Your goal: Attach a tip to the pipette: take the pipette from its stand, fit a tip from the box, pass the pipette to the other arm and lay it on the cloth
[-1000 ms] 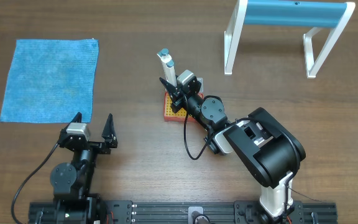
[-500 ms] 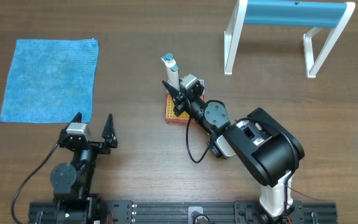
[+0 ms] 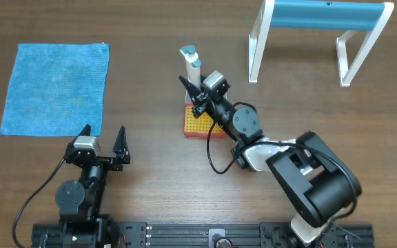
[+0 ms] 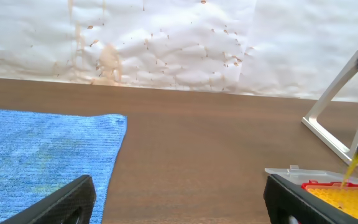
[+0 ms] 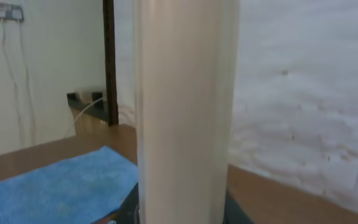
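The right gripper (image 3: 197,93) is clenched on the pipette (image 3: 191,60), holding it upright over the tip box (image 3: 197,124). In the left wrist view a yellow tip (image 4: 352,168) sits on the pipette's lower end, just above the box's yellow rack; whether they touch cannot be told. The left gripper (image 3: 104,131) is released, fingers spread wide, held up over the table (image 3: 157,179) well to the left of the box. The cloth (image 3: 56,88) lies flat farther left of the box, and the stand (image 3: 322,14) is beyond the box to its right.
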You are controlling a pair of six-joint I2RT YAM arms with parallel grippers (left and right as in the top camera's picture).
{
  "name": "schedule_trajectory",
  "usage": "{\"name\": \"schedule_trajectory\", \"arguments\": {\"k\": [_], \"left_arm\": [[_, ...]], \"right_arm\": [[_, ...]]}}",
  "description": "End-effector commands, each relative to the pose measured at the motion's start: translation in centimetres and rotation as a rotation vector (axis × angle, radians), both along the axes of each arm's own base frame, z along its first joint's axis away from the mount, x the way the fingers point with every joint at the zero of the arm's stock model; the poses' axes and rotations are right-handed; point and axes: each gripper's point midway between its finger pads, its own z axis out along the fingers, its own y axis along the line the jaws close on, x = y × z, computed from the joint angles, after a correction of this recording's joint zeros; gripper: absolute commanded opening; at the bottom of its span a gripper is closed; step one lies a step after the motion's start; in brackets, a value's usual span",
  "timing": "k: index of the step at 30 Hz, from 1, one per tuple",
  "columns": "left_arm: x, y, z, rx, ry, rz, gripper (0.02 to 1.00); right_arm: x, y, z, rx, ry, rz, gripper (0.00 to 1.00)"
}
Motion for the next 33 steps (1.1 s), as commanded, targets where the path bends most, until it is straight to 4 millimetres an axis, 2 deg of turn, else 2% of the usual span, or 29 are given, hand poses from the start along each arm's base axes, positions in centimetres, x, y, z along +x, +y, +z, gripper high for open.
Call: {"name": "schedule_trajectory", "arguments": {"k": [1, 2, 4, 5, 7, 9, 12, 16, 18, 19, 20, 21, 22, 24, 27, 28, 30, 32, 33], "left_arm": [[0.0, 0.3, -0.2, -0.008, 0.004, 0.014, 0.875], [0.0, 0.3, -0.2, -0.008, 0.004, 0.014, 0.875], [0.0, 0.3, -0.2, -0.008, 0.004, 0.014, 0.875], [0.0, 0.3, -0.2, -0.008, 0.004, 0.014, 0.875], [0.0, 0.3, -0.2, -0.008, 0.004, 0.014, 0.875], [0.0, 0.3, -0.2, -0.008, 0.004, 0.014, 0.875], [0.0, 0.3, -0.2, -0.008, 0.004, 0.014, 0.875], [0.0, 0.3, -0.2, -0.008, 0.004, 0.014, 0.877], [0.0, 0.3, -0.1, -0.008, 0.003, 0.014, 0.875], [-0.1, -0.5, 0.0, -0.021, -0.003, -0.032, 0.877], [-1.1, -4.7, 1.6, -0.212, -0.019, -0.278, 0.875], [-2.8, -8.1, 2.2, -0.473, 0.071, -0.488, 0.875], [-6.3, -11.9, 2.1, -0.823, 0.345, -0.732, 0.875], [-7.4, -12.7, 2.1, -1.058, 0.533, -0.755, 0.875], [-5.2, -10.9, 2.2, -1.208, 0.491, -0.590, 0.875], [-4.7, -10.4, 2.7, -1.214, 0.449, -0.566, 0.875], [-5.0, -10.7, 3.6, -1.220, 0.440, -0.611, 0.875], [-5.4, -11.1, 6.4, -1.226, 0.380, -0.709, 0.875], [-5.4, -11.3, 7.1, -1.218, 0.381, -0.731, 0.875]], "right_arm": [[-2.9, 1.1, 5.3, 0.005, -0.069, 0.157, 0.080], [-3.9, 1.5, 6.1, -0.034, -0.021, 0.209, 0.080], [-5.4, 0.8, 7.3, -0.118, 0.143, 0.224, 0.080], [-6.6, 0.0, 7.0, -0.180, 0.270, 0.226, 0.080], [-8.8, -0.9, 4.6, -0.256, 0.429, 0.256, 0.080], [-11.7, -0.2, 4.0, -0.265, 0.497, 0.403, 0.082], [-12.0, 0.0, 4.0, -0.104, 0.724, 0.409, 0.080], [-12.1, -0.1, 3.3, -0.104, 0.769, 0.404, 0.080], [-12.2, -0.1, 3.3, -0.052, 0.843, 0.401, 0.080], [-12.2, -0.1, 3.3, -0.038, 0.862, 0.400, 0.080], [-12.2, -0.1, 3.3, -0.015, 0.893, 0.398, 0.080], [-12.3, -0.1, 3.3, 0.007, 0.924, 0.397, 0.082], [-12.2, -0.1, 3.3, 0.008, 0.925, 0.396, 0.080], [-12.3, -0.1, 3.0, 0.005, 0.938, 0.393, 0.082], [-12.9, -0.2, 1.9, 0.018, 1.038, 0.392, 0.080], [-13.7, 0.1, 2.2, 0.013, 1.046, 0.442, 0.080], [-15.7, 0.7, 2.8, -0.003, 1.069, 0.576, 0.080], [-16.7, 0.9, 3.1, -0.009, 1.078, 0.636, 0.080], [-17.1, 1.0, 3.3, -0.013, 1.082, 0.666, 0.080]]}}
